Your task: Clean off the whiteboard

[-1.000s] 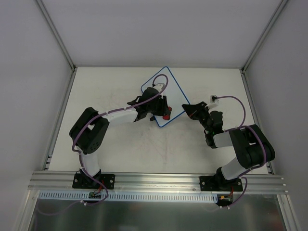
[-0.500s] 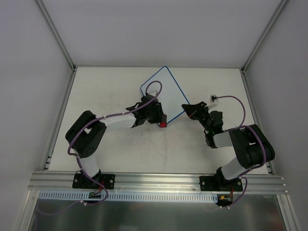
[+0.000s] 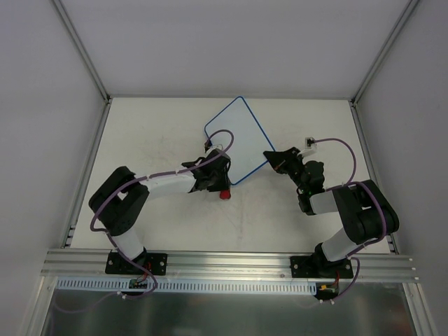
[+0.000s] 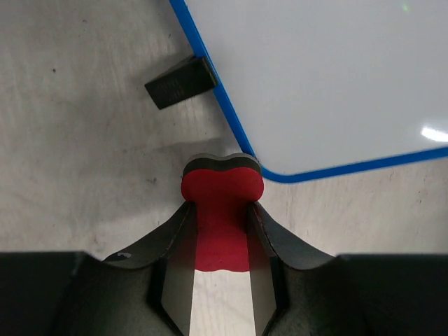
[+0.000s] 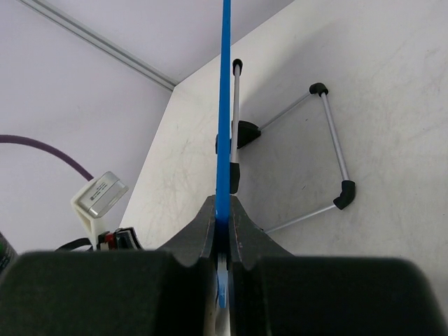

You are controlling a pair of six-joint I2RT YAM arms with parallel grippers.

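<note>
Left pincer (image 4: 220,213) clamps the red eraser (image 4: 222,187) on the desk (image 4: 84,154), right at the whiteboard (image 3: 238,136) corner, the eraser's lower end visible between the fingers. Right pincer (image 5: 222,213) pinches the whiteboard's blue rim mid-desk, and from that wrist the face shows only edge-on.

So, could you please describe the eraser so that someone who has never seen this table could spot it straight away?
On the pale table, find the blue-rimmed whiteboard toward the far middle, and go to its near corner. There the left claw pinches a small bone-shaped eraser. It is the only red thing among white, blue and black.
</note>
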